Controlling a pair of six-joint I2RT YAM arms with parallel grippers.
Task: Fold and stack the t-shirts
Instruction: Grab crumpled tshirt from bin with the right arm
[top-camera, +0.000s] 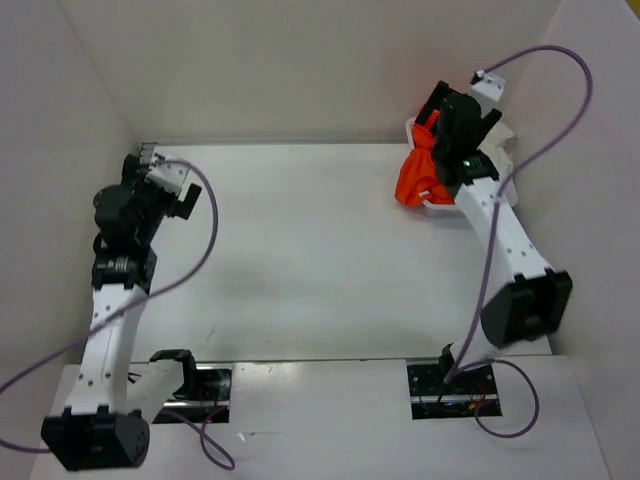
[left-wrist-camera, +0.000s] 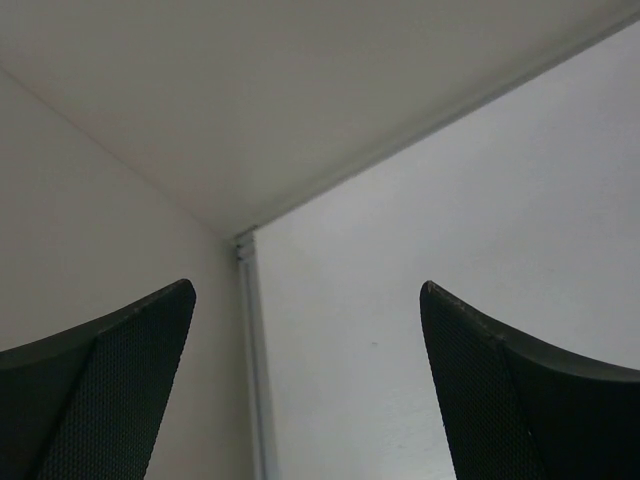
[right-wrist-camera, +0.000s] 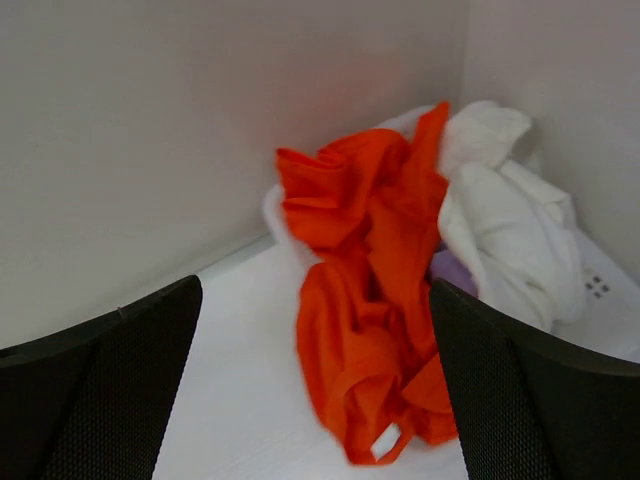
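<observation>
A crumpled orange t-shirt (right-wrist-camera: 375, 300) hangs over the rim of a white basket (top-camera: 497, 168) at the far right corner, spilling onto the table; it also shows in the top view (top-camera: 417, 178). A white t-shirt (right-wrist-camera: 510, 230) lies bunched in the basket beside it, with a bit of purple cloth (right-wrist-camera: 450, 270) under it. My right gripper (right-wrist-camera: 315, 380) is open, high above and in front of the orange shirt, holding nothing. My left gripper (left-wrist-camera: 305, 380) is open and empty near the far left corner, facing the wall.
White walls enclose the table (top-camera: 300, 250) on the left, back and right. A wall seam (left-wrist-camera: 250, 350) runs down just ahead of the left gripper. Purple cables (top-camera: 215, 230) loop off both arms.
</observation>
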